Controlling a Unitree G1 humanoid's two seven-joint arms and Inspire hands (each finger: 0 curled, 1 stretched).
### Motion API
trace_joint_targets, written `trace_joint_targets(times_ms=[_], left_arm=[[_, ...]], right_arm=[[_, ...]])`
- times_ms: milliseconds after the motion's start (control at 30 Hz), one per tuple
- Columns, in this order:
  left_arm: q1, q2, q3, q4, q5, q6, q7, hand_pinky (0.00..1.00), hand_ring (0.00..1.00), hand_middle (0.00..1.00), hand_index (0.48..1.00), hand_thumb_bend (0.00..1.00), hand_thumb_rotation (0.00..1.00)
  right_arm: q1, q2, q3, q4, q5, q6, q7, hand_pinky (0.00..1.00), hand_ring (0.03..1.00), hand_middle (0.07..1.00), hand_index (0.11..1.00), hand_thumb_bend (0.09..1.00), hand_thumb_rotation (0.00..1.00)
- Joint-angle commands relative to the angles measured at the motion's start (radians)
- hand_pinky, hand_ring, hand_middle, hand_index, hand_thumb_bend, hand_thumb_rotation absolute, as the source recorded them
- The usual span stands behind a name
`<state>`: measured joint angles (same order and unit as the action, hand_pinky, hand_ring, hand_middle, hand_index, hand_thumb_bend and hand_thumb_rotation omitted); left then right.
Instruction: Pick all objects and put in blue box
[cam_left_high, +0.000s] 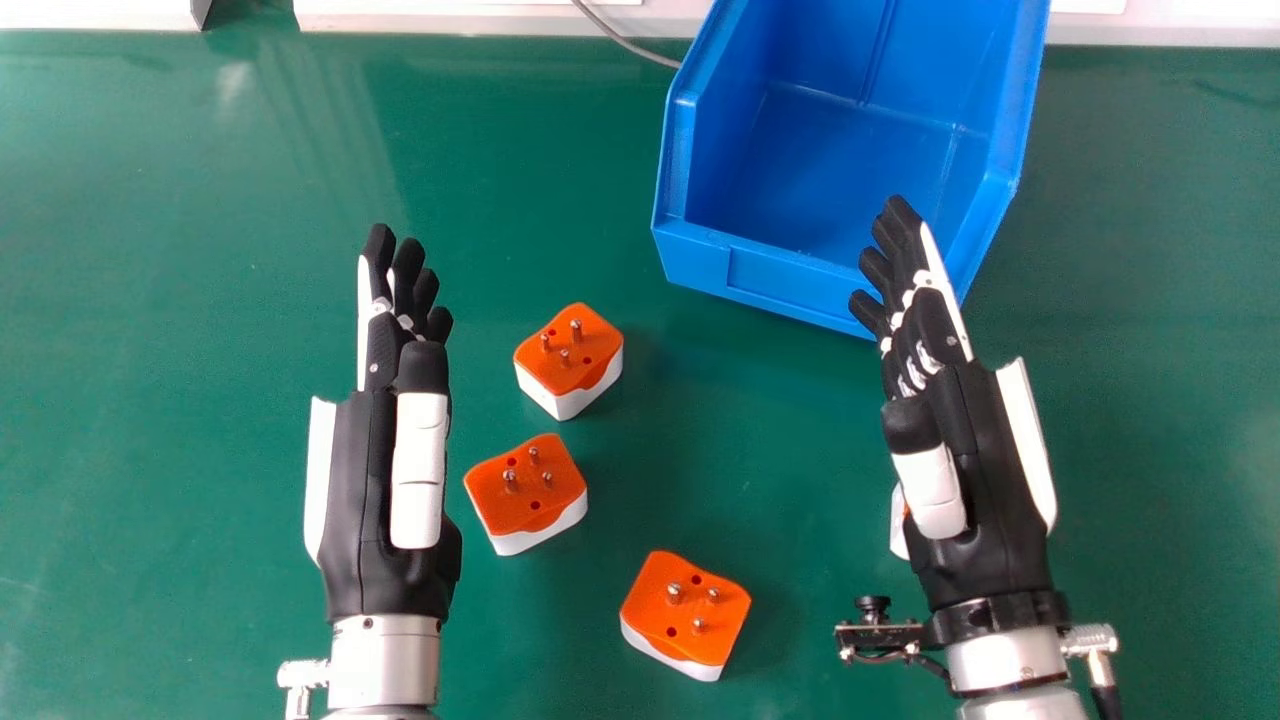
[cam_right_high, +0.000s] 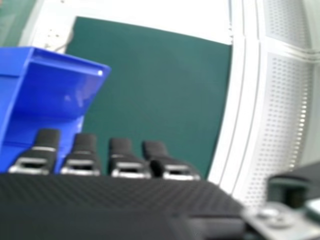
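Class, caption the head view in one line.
Left hand and right hand open, orange-topped plugs between them, blue box beyond.

Glossy green tabletop (cam_left_high: 200, 300), a white strip (cam_left_high: 450, 20) along its far edge, with 1 gray cable (cam_left_high: 630, 43) there. White rails (cam_right_high: 240, 110) and a perforated panel (cam_right_high: 285, 100) run beside another edge.

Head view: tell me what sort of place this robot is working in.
Probably a workshop or lab bench: a green work surface carries an open blue bin of the parts-storage kind, and orange-and-white blocks with metal pins lie loose on it.
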<state>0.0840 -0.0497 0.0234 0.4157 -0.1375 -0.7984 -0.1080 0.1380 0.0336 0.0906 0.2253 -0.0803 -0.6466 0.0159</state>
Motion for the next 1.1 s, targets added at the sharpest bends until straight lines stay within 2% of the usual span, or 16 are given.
trace_joint_targets(times_ms=[0,100,267,333,500,633,733,833,900,967,1000,1067], left_arm=[[-0.009,-0.025,-0.005,-0.006,0.002,-0.024,-0.003,1.00,1.00,1.00,1.000,0.81,0.92],[-0.012,-0.023,-0.007,-0.003,-0.001,-0.027,-0.010,1.00,1.00,1.00,1.000,0.81,0.92],[-0.012,-0.023,-0.006,-0.004,-0.001,-0.029,-0.011,1.00,1.00,1.00,1.000,0.81,0.92],[-0.007,-0.023,-0.006,-0.008,-0.001,-0.026,-0.008,1.00,1.00,1.00,1.000,0.81,0.92],[0.003,-0.024,-0.006,-0.010,0.003,-0.032,-0.006,1.00,1.00,1.00,1.000,0.81,0.92],[0.013,-0.026,-0.006,-0.016,0.001,-0.029,-0.004,1.00,1.00,1.00,1.000,0.81,0.93],[0.017,-0.025,-0.008,-0.017,-0.002,-0.031,-0.009,1.00,1.00,1.00,1.000,0.81,0.93],[0.018,-0.025,-0.011,-0.013,-0.003,-0.035,-0.014,1.00,1.00,1.00,1.000,0.81,0.93],[0.021,-0.026,-0.012,-0.019,-0.003,-0.031,-0.014,1.00,1.00,1.00,1.000,0.81,0.93],[0.026,-0.026,-0.013,-0.026,-0.003,-0.026,-0.012,1.00,1.00,1.00,1.000,0.81,0.93],[0.027,-0.027,-0.012,-0.028,-0.004,-0.024,-0.011,1.00,1.00,1.00,1.000,0.81,0.93],[0.027,-0.027,-0.012,-0.029,-0.001,-0.025,-0.009,1.00,1.00,1.00,1.000,0.81,0.93]], right_arm=[[-0.015,0.003,-0.006,-0.015,0.015,-0.017,-0.003,0.93,0.964,0.971,0.956,1.000,0.99],[-0.017,0.001,-0.007,-0.016,0.013,-0.018,-0.004,0.93,0.964,0.971,0.955,1.000,0.99],[-0.015,0.003,-0.008,-0.015,0.018,-0.019,-0.002,0.93,0.964,0.971,0.955,1.000,0.99],[-0.012,0.000,-0.008,-0.016,0.015,-0.020,-0.002,0.93,0.964,0.971,0.955,1.000,0.99],[-0.003,-0.005,-0.011,-0.019,0.019,-0.023,0.001,0.93,0.964,0.971,0.955,1.000,0.99],[0.020,-0.032,-0.044,-0.069,0.005,0.008,-0.013,0.93,0.966,0.972,0.956,1.000,0.99],[0.062,-0.087,-0.088,-0.182,-0.151,0.073,-0.066,0.93,0.966,0.972,0.956,1.000,0.99],[0.118,-0.133,-0.112,-0.332,-0.402,0.209,-0.124,0.93,0.969,0.973,0.960,1.000,0.97],[0.151,-0.162,-0.105,-0.428,-0.577,0.315,-0.120,0.93,0.969,0.973,0.960,1.000,0.97],[0.185,-0.192,-0.080,-0.550,-0.775,0.462,-0.030,0.93,0.969,0.973,0.960,1.000,0.97],[0.197,-0.201,-0.067,-0.599,-0.844,0.522,0.020,0.94,0.974,0.976,0.965,1.000,0.92],[0.207,-0.208,-0.043,-0.681,-0.948,0.633,0.155,0.94,0.974,0.976,0.965,1.000,0.92]])
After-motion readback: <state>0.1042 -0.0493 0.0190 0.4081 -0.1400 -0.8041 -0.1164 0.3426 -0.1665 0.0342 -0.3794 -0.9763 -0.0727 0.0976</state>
